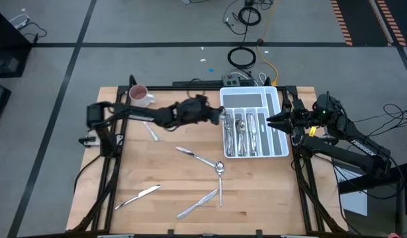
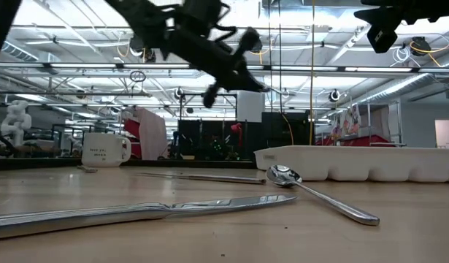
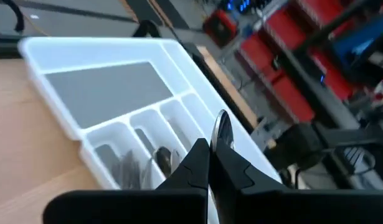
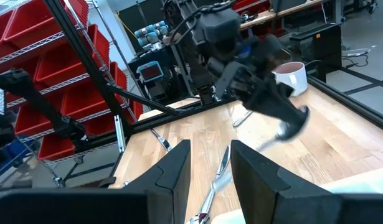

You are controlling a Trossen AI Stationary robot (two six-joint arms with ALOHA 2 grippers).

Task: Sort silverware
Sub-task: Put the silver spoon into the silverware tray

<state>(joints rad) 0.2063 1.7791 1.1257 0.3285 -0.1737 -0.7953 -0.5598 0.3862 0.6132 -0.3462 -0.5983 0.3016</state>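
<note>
knife [image 2: 136,212]: flat on worktop [image 1: 157,218], nearest low camera
left claw [image 3: 211,152]: clamped on a spoon [image 3: 221,130], above tray [image 1: 279,125] edge
right claw [image 4: 210,163]: parted, empty, beside tray
loose silverware [image 1: 203,158]: scattered mid-worktop

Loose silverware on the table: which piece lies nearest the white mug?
The small piece just in front of the white mug, under the left arm. The rest lie farther away, such as the spoon at mid-table and the knife near the front edge.
</note>
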